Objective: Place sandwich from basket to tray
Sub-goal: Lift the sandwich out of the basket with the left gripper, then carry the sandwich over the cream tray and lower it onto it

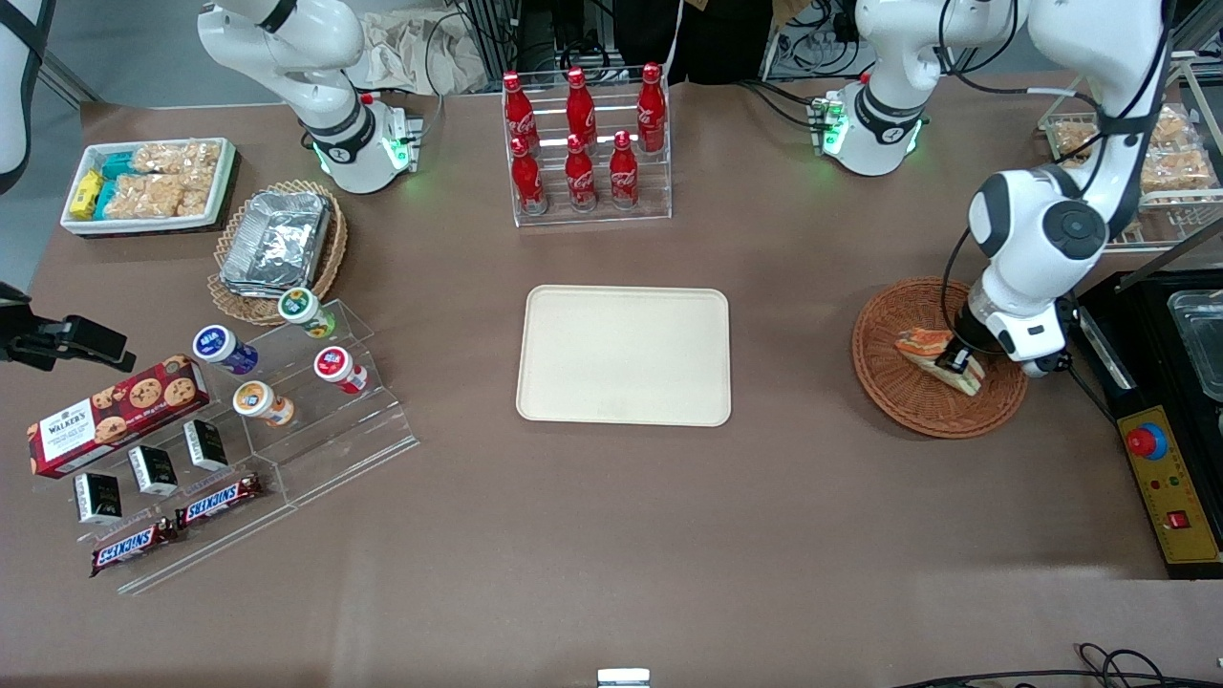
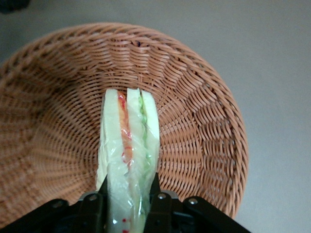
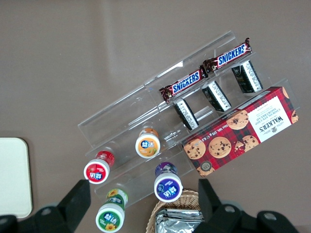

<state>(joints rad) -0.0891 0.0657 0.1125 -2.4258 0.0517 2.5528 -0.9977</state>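
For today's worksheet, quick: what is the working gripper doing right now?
Gripper: shut on the sandwich, over the basket.

Hiding the sandwich (image 2: 127,160) end between the gripper (image 2: 130,206) fingers (image 2: 95,206), cut by the wrist view's edge; covering part of the basket (image 1: 889,382) rim under the arm.
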